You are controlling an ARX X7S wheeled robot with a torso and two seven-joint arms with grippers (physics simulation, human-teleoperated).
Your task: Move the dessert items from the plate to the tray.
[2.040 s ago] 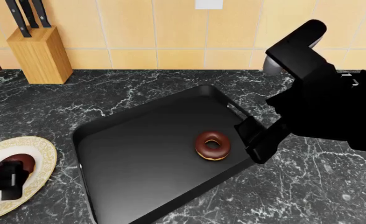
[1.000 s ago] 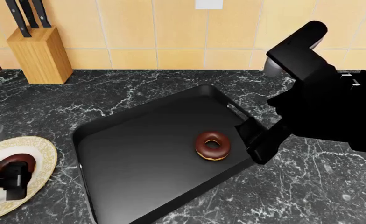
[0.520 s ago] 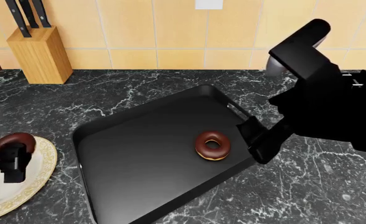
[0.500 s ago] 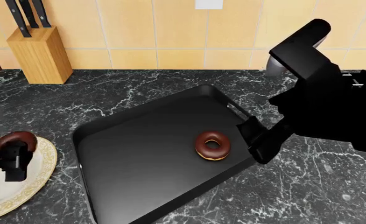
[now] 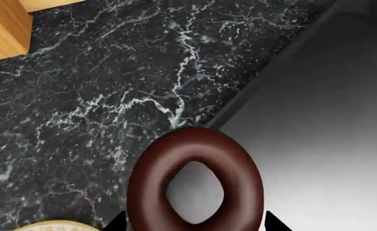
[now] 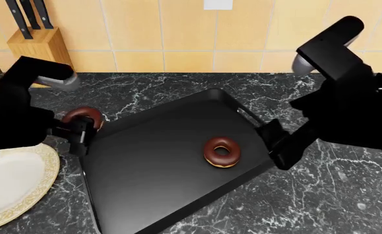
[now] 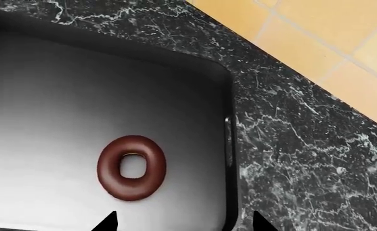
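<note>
Left gripper [image 6: 82,127] clamps donut [image 6: 82,117] at tray [image 6: 145,161] left rim | right gripper [image 6: 278,144] empty, open | carry inward, release low.

the worktop [image 6: 178,87] is black marble with white veins. on it sit the glossy black tray [image 6: 152,165], a gold-rimmed white plate [image 6: 12,183] near the tray, and a wooden knife block [image 6: 45,48] against the tiled wall.

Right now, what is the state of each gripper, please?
Left gripper: closed on a chocolate donut, near the tray edge.
Right gripper: open, holding nothing, above the tray's right edge.
</note>
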